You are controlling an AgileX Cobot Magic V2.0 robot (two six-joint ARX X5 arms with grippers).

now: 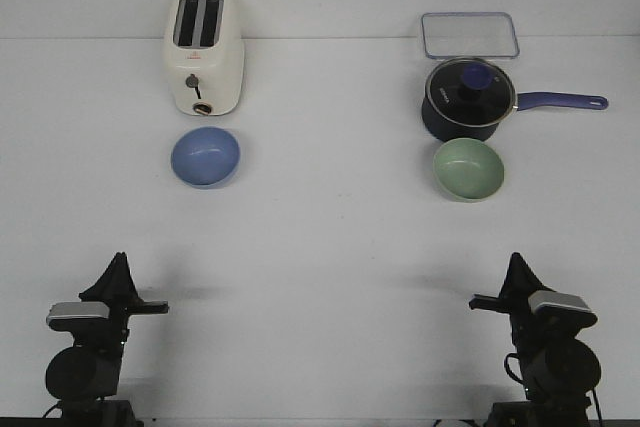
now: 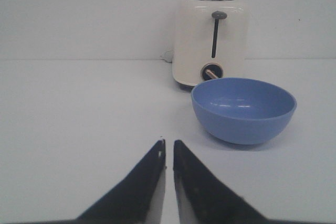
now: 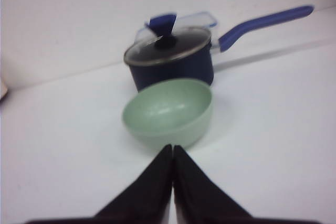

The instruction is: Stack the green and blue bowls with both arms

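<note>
The periwinkle blue bowl (image 1: 205,157) sits upright on the white table, left of centre, just in front of a toaster. In the left wrist view the blue bowl (image 2: 243,109) lies ahead and to one side of the fingers. The sage green bowl (image 1: 468,168) sits upright on the right, just in front of a navy saucepan. In the right wrist view the green bowl (image 3: 168,111) lies straight ahead of the fingers. My left gripper (image 1: 118,261) (image 2: 169,142) is near the front edge, shut to a thin gap and empty. My right gripper (image 1: 517,259) (image 3: 173,147) is also near the front edge, shut and empty.
A cream toaster (image 1: 204,52) (image 2: 211,40) stands right behind the blue bowl. A lidded navy saucepan (image 1: 468,99) (image 3: 170,59) with its long handle pointing right stands close behind the green bowl. A clear container (image 1: 500,37) lies behind the pan.
</note>
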